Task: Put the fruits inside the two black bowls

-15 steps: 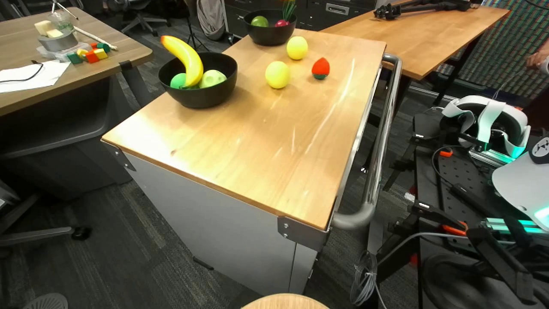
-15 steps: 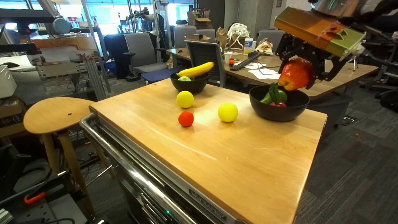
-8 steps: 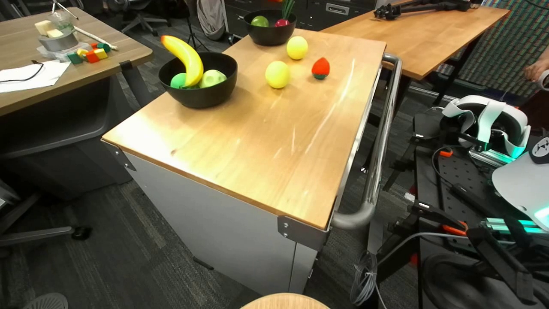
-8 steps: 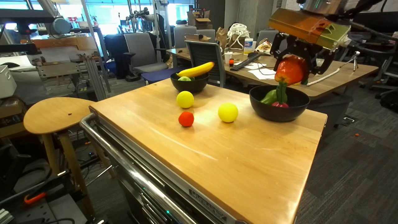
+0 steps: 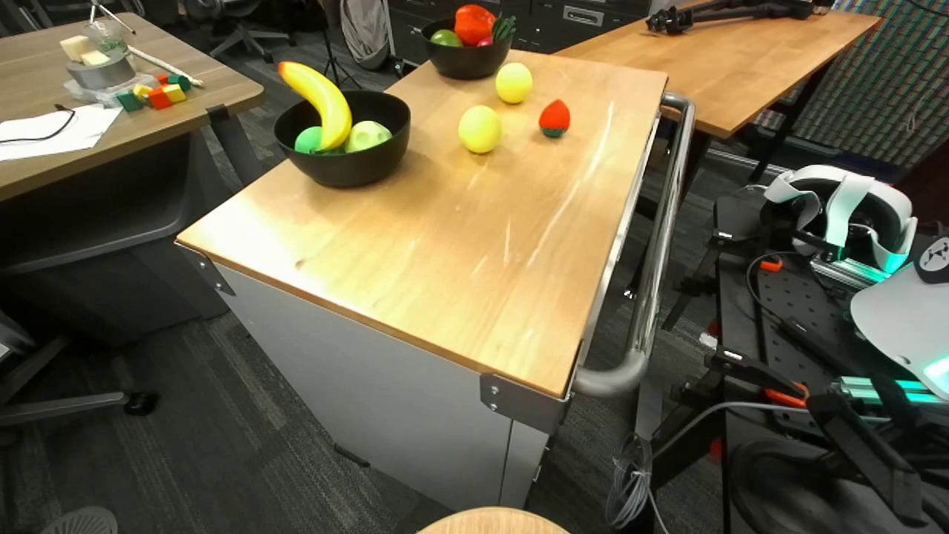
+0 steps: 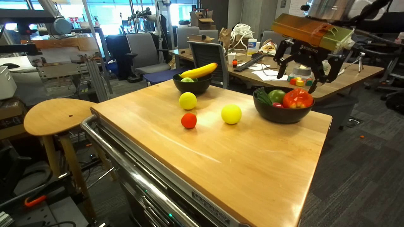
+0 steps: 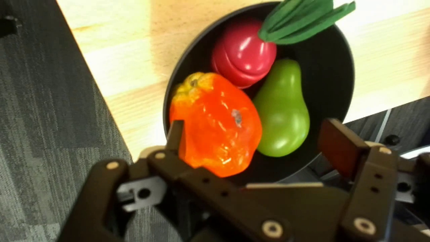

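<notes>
A wooden table (image 6: 205,154), the gripper (image 6: 296,83) spread wide above one of two black bowls (image 6: 277,116).
A long banana (image 5: 320,104) slants up out of the other bowl (image 5: 347,170); the bowl under the gripper holds a red-orange fruit (image 7: 218,124), a green pear (image 7: 284,114) and a radish (image 7: 247,50). Two yellow balls (image 6: 231,114) and one smaller red fruit (image 6: 189,120) sit on the table, apart from both bowls.

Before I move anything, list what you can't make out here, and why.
In both exterior views: what lies directly beneath the banana, hidden by it and its black bowl.
In the wrist view: part of the red-orange fruit, covered by the gripper.
In an exterior view: the arm, cut off by the top edge.
In an exterior view: the orange speck, too small to identify.
</notes>
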